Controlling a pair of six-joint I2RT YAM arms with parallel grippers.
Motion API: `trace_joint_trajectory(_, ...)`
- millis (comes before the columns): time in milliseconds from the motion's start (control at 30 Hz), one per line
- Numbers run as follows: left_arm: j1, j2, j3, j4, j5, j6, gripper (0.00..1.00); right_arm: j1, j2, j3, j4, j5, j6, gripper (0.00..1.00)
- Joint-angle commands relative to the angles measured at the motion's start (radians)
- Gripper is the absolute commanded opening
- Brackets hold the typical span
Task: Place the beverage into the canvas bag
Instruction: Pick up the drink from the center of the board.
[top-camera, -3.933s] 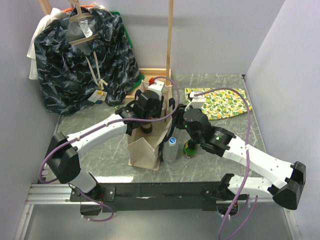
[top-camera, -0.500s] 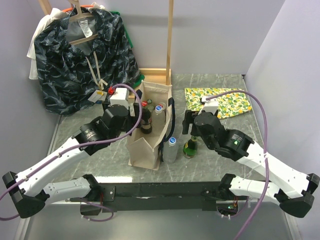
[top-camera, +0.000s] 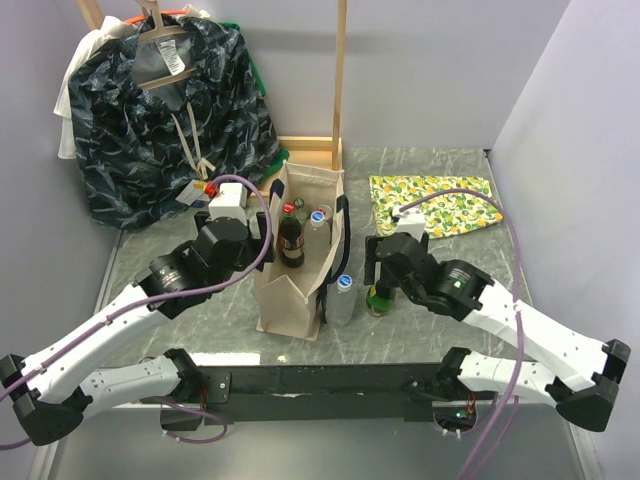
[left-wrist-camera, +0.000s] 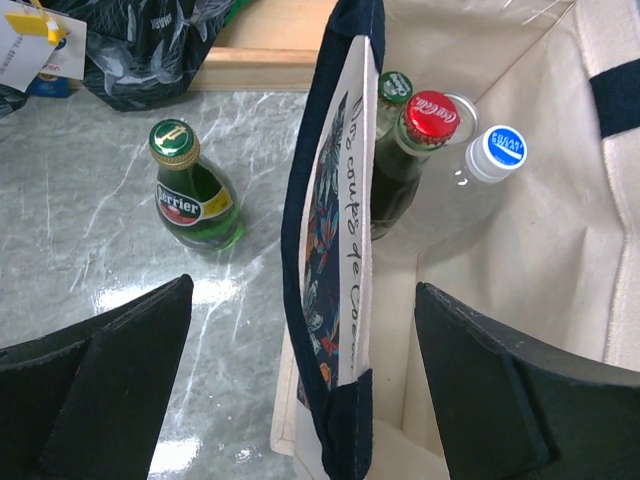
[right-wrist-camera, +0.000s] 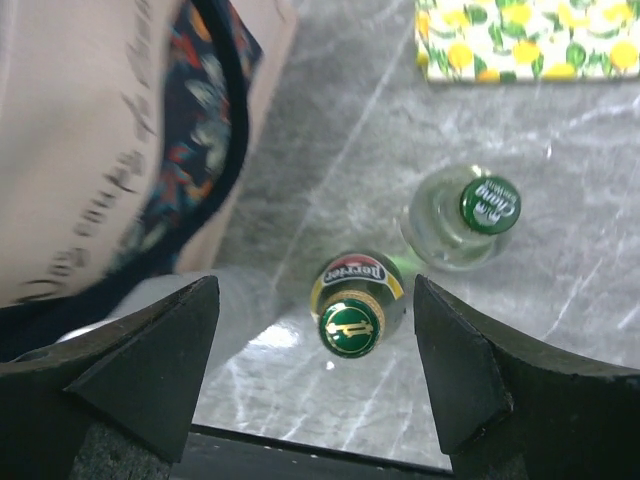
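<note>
Glass, likely heavy and slick: the green bottle (right-wrist-camera: 352, 318) is best gripped at its neck. Right tool (right-wrist-camera: 315, 355) hangs spread above it.

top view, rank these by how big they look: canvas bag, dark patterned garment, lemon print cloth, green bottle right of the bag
1. dark patterned garment
2. canvas bag
3. lemon print cloth
4. green bottle
The bag rises toward the camera, enlarging it.

Pale lilac walls (top-camera: 430, 70) enclose a grey marbled table (top-camera: 450, 165), a wooden rack (top-camera: 341, 70) standing at its back.
</note>
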Motion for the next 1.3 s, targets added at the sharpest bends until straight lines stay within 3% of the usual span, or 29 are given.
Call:
trace_joint_trajectory(0,-0.004,0.003,-0.006,0.048,-0.01,0.008,0.96,-0.003,0.021,-0.03,-0.023,0.014,0.06,0.84)
trace_joint_trajectory(333,-0.002,0.044,0.003,0.074,-0.001,0.041,0.96,-0.009,0.056,-0.04,-0.049,0.016,0.118,0.69)
trace_joint_trajectory(867,0.01,0.029,-0.028,0.102,0.011,0.03,0.96,-0.042,0.066,-0.083,-0.028,-0.01,0.132,0.61)
trace_joint_trajectory(967,0.01,0.029,-0.031,0.102,0.014,0.027,0.96,-0.045,0.064,-0.086,-0.019,-0.013,0.126,0.53)
trace_joint_trajectory(1067,0.013,0.027,-0.033,0.102,0.014,0.025,0.96,-0.048,0.058,-0.084,-0.012,-0.012,0.121,0.31)
trace_joint_trajectory(1100,0.011,0.027,-0.034,0.1,0.014,0.025,0.96,-0.048,0.058,-0.084,-0.012,-0.007,0.12,0.2)
trace_joint_trajectory(1200,0.011,0.027,-0.036,0.102,0.017,0.024,0.96,-0.048,0.053,-0.081,-0.014,0.005,0.123,0.0)
trace_joint_trajectory(1267,0.011,0.029,-0.037,0.102,0.019,0.024,0.96,-0.048,0.05,-0.081,-0.009,0.006,0.12,0.0)
